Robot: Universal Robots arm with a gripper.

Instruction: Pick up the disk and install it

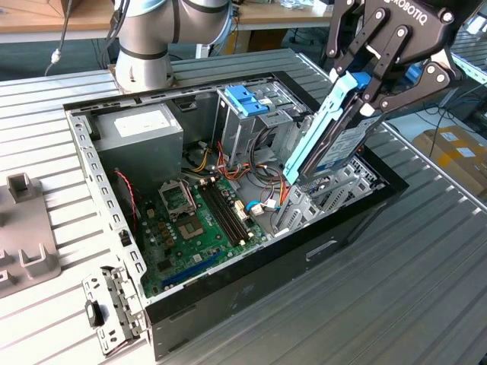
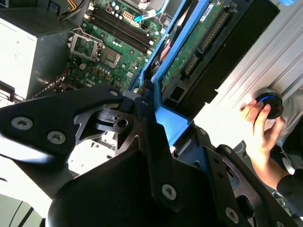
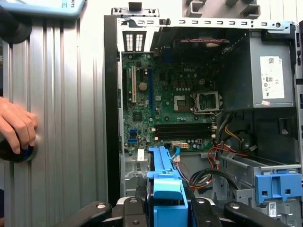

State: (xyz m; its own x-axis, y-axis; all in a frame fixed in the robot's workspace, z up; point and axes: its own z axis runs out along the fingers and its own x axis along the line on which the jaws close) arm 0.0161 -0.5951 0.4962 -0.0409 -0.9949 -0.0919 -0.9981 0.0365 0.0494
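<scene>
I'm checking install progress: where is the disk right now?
The disk hangs tilted in the gripper at the exterior view's right, its lower end over the open computer case, beside the drive cage.

Robotics lab, at the workbench: a grey industrial arm (image 1: 144, 46) stands at the far edge of a ribbed aluminium tabletop (image 1: 396, 289). On it an opened desktop computer case (image 1: 228, 300) lies on its side, with the motherboard (image 1: 205, 220) and wiring exposed. Grey moulded fixtures (image 1: 23, 236) sit at the tabletop's edge on the exterior view's left. Wooden benches (image 1: 46, 19) and cardboard boxes (image 1: 456, 148) stand beyond. In the first wrist view, a person's hand (image 3: 16, 125) rests on a black control knob (image 3: 16, 152).
</scene>
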